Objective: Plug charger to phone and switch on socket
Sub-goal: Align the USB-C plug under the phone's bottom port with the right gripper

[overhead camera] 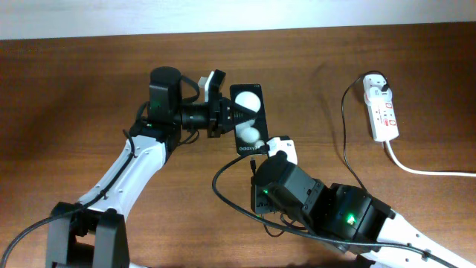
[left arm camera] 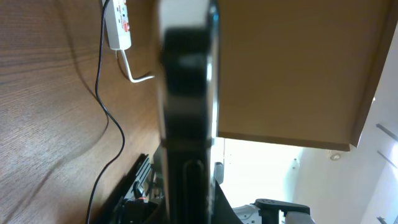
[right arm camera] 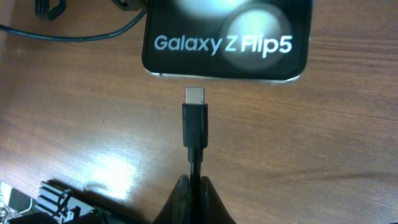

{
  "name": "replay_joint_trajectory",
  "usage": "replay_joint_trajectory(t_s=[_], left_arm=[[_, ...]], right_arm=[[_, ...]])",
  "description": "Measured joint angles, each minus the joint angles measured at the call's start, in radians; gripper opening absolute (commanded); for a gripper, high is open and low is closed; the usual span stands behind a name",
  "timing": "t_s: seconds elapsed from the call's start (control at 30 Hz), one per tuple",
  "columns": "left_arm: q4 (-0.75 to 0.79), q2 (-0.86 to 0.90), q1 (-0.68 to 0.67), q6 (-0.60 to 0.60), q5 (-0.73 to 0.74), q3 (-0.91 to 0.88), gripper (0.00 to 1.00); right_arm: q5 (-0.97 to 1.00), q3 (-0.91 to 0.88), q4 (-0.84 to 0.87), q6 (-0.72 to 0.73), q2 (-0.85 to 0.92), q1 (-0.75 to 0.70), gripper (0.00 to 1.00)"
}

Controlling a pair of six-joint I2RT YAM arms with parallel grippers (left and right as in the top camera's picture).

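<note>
Gleaming black phone point(right arm camera: 227, 37), white-lettered end

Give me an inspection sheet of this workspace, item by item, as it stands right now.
Surface: brown wooden table.
Job's things: phone held at the centre; plug tip lined up with its bottom edge, just short, not inserted; power strip far right with white adapter in it, switch position unreadable.
Clutter: nothing seen.
Grippers: left claw shut on the phone; right claw shut on the charger cable behind the plug.
Cables: charger cable runs from the adapter and loops round to the right claw; thick white cord leaves at the right edge.
Surroundings: pale wall strip beyond the table.
</note>
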Motion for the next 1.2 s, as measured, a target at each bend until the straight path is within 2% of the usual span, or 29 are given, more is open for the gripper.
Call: replay_joint_trajectory(t_s=[0.2, 0.47, 0.7, 1.2], left_arm=[[0.000, 0.000, 0.000, 0.000, 0.011, 0.000, 0.00], [0.000, 0.000, 0.000, -0.045, 0.011, 0.000, 0.00], [0.000, 0.000, 0.000, -0.086, 0.007, 0.000, 0.00], [0.000, 0.000, 0.000, -0.014, 0.023, 0.000, 0.00]], right_arm=[[0.015, 0.000, 0.021, 0.027, 0.000, -0.032, 0.04], [-0.183, 0.000, 0.014, 0.051, 0.000, -0.121, 0.04], [-0.216, 0.000, -0.005, 0.017, 0.002, -0.121, 0.04], [-0.174, 0.000, -0.014, -0.006, 0.008, -0.122, 0.04]])
